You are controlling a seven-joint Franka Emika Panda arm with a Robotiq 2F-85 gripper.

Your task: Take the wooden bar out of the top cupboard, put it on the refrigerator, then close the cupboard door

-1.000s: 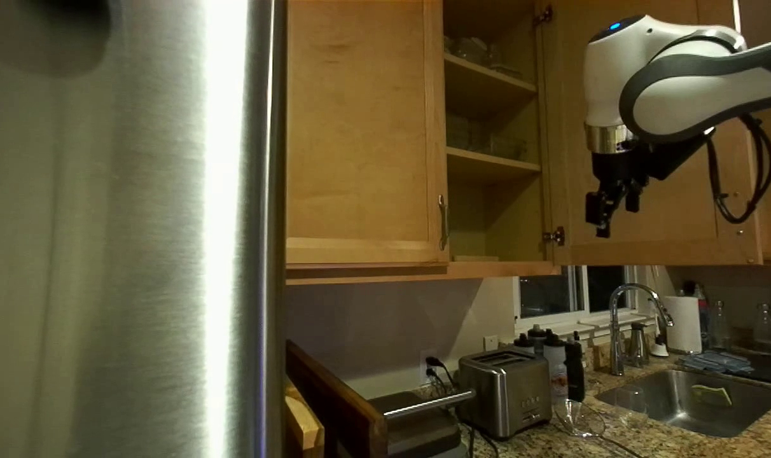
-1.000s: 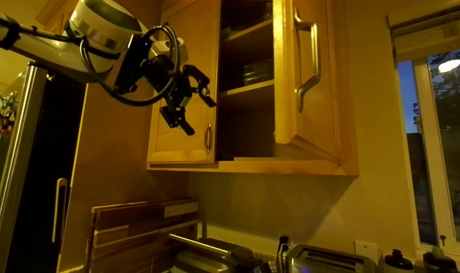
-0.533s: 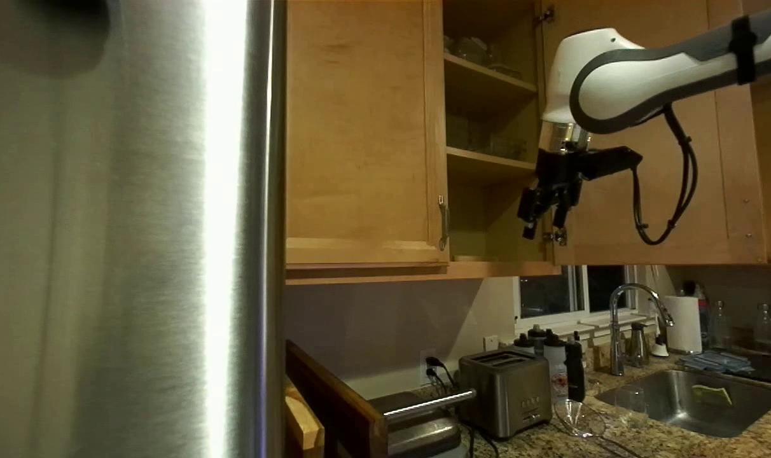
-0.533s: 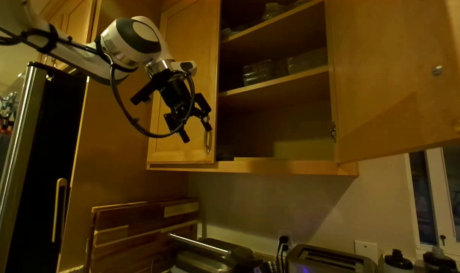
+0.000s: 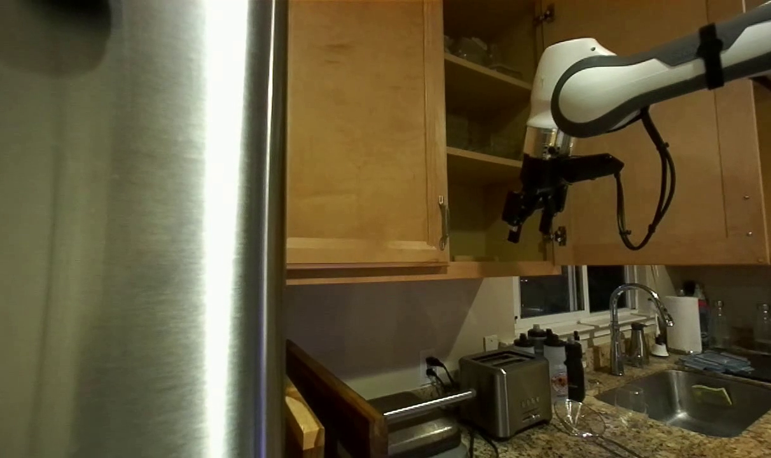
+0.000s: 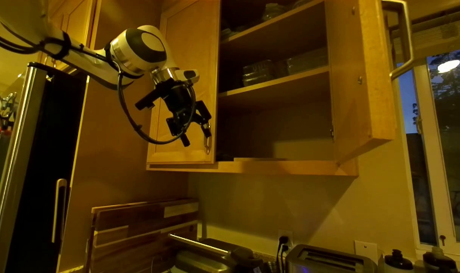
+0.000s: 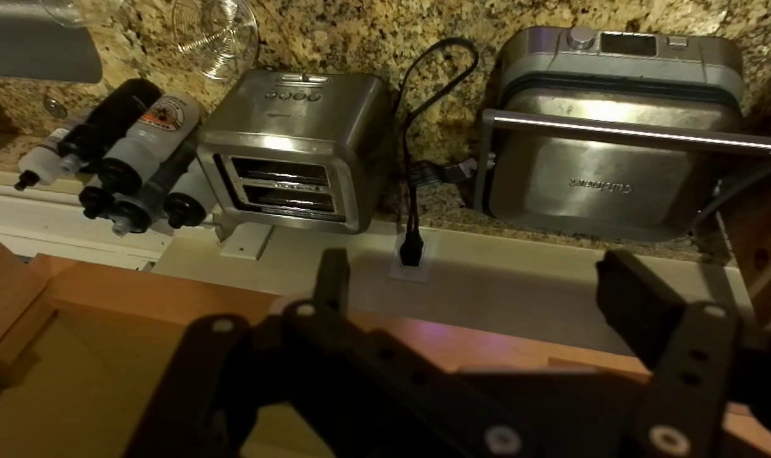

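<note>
The slim pale wooden bar (image 6: pixel 259 159) lies flat on the floor of the top cupboard (image 6: pixel 279 85), near its front edge. An exterior view also shows a short piece of the bar (image 5: pixel 474 259); I cannot pick it out in the wrist view. The cupboard door (image 6: pixel 351 87) stands wide open on its hinges. The stainless-steel refrigerator (image 5: pixel 144 254) fills much of an exterior view. My gripper (image 5: pixel 529 231) hangs in front of the cupboard, tilted downward and apart from the bar. In the wrist view its fingers (image 7: pixel 332 280) are spread with nothing between them.
A neighbouring cupboard door (image 5: pixel 363 127) is closed. Glass dishes (image 6: pixel 257 72) stand on the shelves above. Below are a toaster (image 7: pixel 290 146), a grill (image 7: pixel 608 159) with a raised handle, several bottles (image 7: pixel 140 152) and upright cutting boards (image 6: pixel 142 239).
My gripper has moved toward the cupboard's opening, its jaws staying open. The cupboard door has swung wider, then part way back. The bar has not moved.
</note>
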